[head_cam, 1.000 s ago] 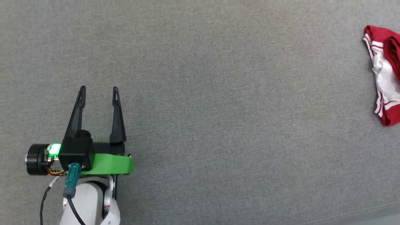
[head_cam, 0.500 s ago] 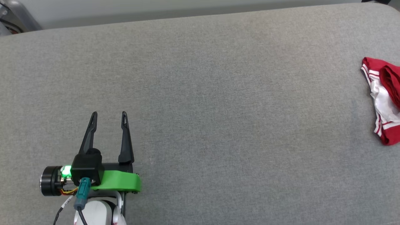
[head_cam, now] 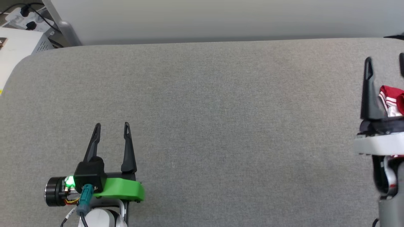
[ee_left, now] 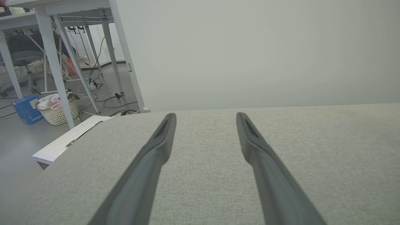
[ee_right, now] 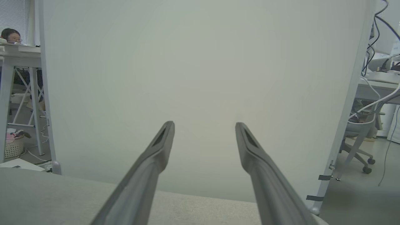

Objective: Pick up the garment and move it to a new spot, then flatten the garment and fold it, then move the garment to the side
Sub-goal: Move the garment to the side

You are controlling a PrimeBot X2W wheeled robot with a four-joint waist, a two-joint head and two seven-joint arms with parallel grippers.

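In the head view my left pincer (head_cam: 112,125) hovers low on the left of the grey padded table (head_cam: 202,94), its fingers spread and nothing between them. My right pincer (head_cam: 385,60) stands at the far right edge, just as wide and also empty. The garment (head_cam: 390,98) lies bunched on the table there, a strip of red cloth and striped trim showing between my right fingers. The left wrist view looks along parted fingers over bare grey cloth. The right wrist view looks along parted fingers past the table's far edge to a pale partition (ee_right: 200,78). So little of the garment shows that I cannot say whether it awaits lifting or already lies put aside. If it is lifting, I judge my right fingers must come down around a thick fold.
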